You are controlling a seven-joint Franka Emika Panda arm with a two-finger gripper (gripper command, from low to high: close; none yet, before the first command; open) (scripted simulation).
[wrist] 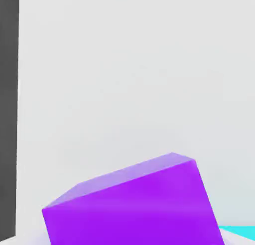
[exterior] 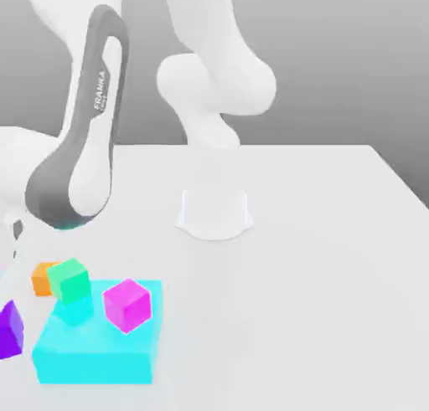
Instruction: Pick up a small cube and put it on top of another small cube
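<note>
White table (exterior: 293, 300), cyan slab (exterior: 96, 363), orange cube (exterior: 41, 280)

Simulated lab, robot arm (exterior: 80, 125), bare walls

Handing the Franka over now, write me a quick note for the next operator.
Gripper: shut, at the purple cube; I can't confirm a firm grip.
Other things: magenta cube on the cyan slab; green cube by its far edge, orange cube next to the green one.
Done: purple cube reached.
Left: check the grip, then lift and stack it; which cube goes underneath isn't clear.
</note>
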